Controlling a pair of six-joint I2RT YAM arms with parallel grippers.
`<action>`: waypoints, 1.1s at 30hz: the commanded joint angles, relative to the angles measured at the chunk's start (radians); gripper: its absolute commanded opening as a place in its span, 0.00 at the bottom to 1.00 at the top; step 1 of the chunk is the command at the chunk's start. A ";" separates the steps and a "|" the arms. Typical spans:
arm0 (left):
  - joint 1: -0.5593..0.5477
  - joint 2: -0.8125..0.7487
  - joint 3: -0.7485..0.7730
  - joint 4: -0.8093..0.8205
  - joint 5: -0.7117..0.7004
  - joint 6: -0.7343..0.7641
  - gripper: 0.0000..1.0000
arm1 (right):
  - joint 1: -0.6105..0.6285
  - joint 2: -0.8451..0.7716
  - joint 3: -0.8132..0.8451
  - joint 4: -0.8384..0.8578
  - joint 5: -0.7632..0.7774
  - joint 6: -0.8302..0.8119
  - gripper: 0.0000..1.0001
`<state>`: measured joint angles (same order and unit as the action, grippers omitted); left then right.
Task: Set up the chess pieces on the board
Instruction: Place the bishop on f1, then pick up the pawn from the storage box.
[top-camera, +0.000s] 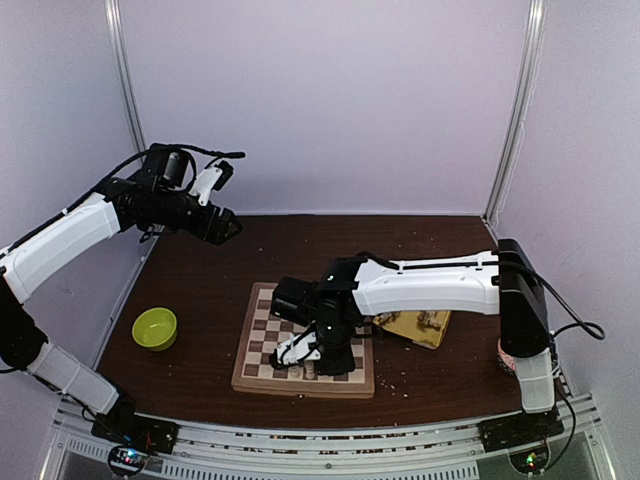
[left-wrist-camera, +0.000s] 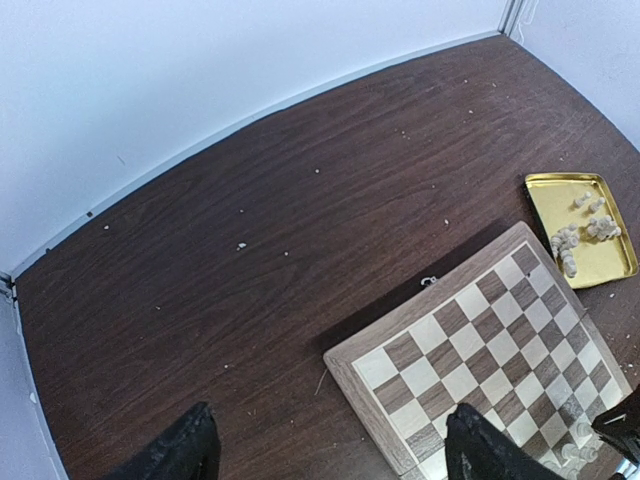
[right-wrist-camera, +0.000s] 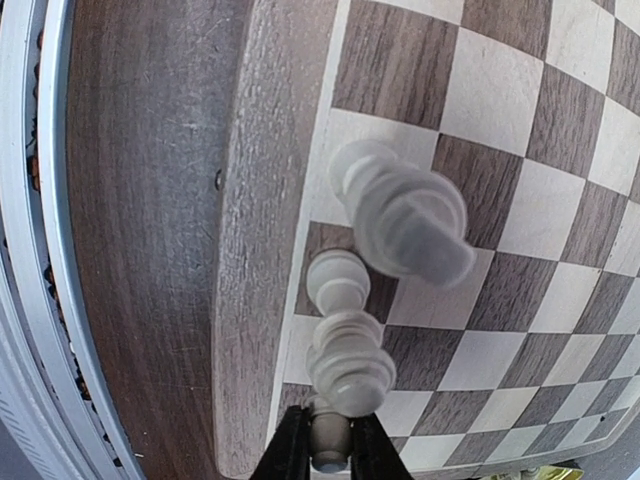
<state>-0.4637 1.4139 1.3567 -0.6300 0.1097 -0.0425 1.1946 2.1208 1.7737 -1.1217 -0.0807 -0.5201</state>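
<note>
Scanned board (top-camera: 258, 345), gold tray (left-wrist-camera: 556, 192), green bowl (top-camera: 155, 328), left arm shell (top-camera: 60, 240) and right arm shell (top-camera: 430, 285): read no text, label, brand, number or sign on any of them. Spotted lit module at left base (top-camera: 125, 460) and lit module at right base (top-camera: 528, 461) on front rail, too small to make out any marking. Found nothing legible on walls or worktop (left-wrist-camera: 300, 200) either.
</note>
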 joint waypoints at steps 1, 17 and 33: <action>0.002 -0.008 0.005 0.022 0.012 -0.001 0.80 | 0.003 -0.012 -0.025 -0.007 0.020 0.003 0.16; 0.002 0.000 0.004 0.031 0.047 -0.004 0.79 | -0.127 -0.270 -0.149 0.023 -0.019 0.000 0.27; -0.217 0.097 -0.040 0.065 0.164 0.172 0.74 | -0.732 -0.391 -0.370 0.236 -0.007 0.126 0.22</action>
<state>-0.6277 1.4639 1.3304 -0.5995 0.2455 0.0601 0.5274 1.7077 1.3941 -0.9443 -0.1078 -0.4454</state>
